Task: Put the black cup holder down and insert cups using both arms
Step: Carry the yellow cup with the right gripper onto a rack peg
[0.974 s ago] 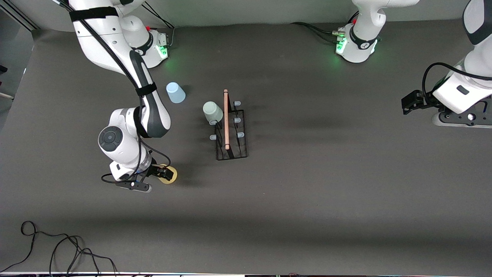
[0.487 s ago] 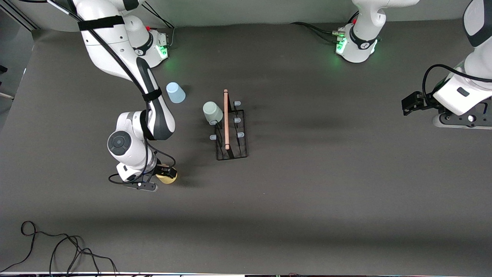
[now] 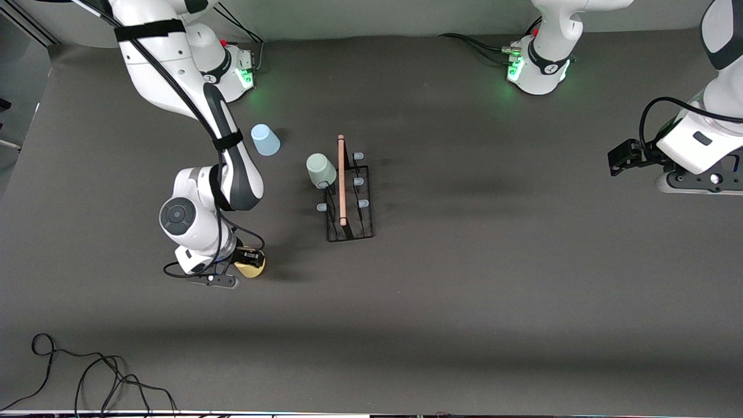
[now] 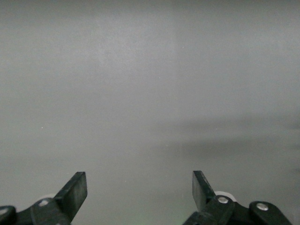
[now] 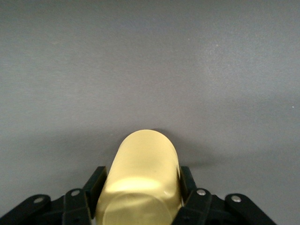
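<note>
Right jaws clamp yellow cup (image 5: 140, 176) (left waits)

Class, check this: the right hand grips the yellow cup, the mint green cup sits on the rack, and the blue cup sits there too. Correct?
Not quite. The front view shows the blue cup standing on the table, apart from the rack. The rest holds.

A robotics lab: two white Franka arms (image 3: 197, 110) bolted on green-lit bases (image 3: 537, 69) to a grey-matted table (image 3: 464, 290).
</note>
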